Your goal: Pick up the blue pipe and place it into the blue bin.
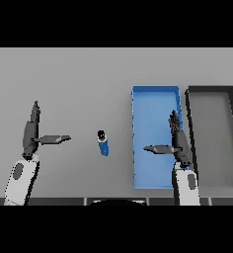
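A short blue pipe (pixel 103 144) with a dark open end lies on the grey table, between my two hands. The blue bin (pixel 156 101) sits to its right, long and rectangular, with nothing visible inside. My right hand (pixel 176 142) hovers over the bin's right part, fingers straight and thumb stretched toward the pipe; it holds nothing. My left hand (pixel 30 133) stands at the left of the pipe, fingers straight up, thumb pointing right, also holding nothing. A clear gap separates each hand from the pipe.
A dark grey bin (pixel 211 91) stands directly right of the blue bin, reaching the view's right edge. The grey table (pixel 79 79) spreads behind and around the pipe.
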Controlling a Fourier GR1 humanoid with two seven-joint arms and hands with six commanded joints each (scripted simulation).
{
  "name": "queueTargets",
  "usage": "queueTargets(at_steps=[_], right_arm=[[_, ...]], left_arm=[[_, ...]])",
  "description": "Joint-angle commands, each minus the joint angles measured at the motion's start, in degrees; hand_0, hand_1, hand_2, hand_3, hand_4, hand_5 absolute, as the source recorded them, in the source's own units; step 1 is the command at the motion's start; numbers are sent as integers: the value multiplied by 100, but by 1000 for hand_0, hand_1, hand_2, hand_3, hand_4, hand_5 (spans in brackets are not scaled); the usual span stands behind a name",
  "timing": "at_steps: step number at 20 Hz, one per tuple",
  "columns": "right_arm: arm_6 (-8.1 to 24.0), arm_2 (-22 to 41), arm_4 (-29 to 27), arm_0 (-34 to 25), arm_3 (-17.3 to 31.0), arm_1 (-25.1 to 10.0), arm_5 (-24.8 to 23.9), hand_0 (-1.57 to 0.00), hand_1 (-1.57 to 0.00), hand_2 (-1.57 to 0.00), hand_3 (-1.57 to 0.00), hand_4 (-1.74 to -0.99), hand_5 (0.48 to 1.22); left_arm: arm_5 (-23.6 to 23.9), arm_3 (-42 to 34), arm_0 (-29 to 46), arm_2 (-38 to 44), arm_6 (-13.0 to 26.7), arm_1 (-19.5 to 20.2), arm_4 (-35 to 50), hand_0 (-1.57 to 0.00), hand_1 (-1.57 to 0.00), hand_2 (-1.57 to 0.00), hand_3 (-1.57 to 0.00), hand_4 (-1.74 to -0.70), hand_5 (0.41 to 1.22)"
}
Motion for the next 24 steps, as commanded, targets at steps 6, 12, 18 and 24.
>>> queueTargets(at_steps=[6, 12, 18, 24], right_arm=[[41, -8, -20, -60, -23, -15, -1, 1, 1, 1, 1, -1225, 617], [-264, 593, 883, 484, -645, -648, 283, 1, 1, 1, 1, -1215, 618], [-215, 682, 1035, 467, -728, -664, 236, 1, 1, 1, 1, -1187, 600], [-283, 743, 1077, 475, -720, -656, 275, 1, 1, 1, 1, -1208, 612]], left_arm=[[-31, 28, 8, 25, -86, -3, 28, 1, 1, 1, 1, -1074, 591], [-2037, 7, 27, -348, -587, 1150, 199, 1, 1, 1, 1, -1078, 591], [-2637, -269, 176, -587, -799, 1295, 325, 1, 1, 1, 1, -1096, 583], [-3064, -965, 351, -1271, -527, 1165, 225, 1, 1, 1, 1, -1158, 497]])
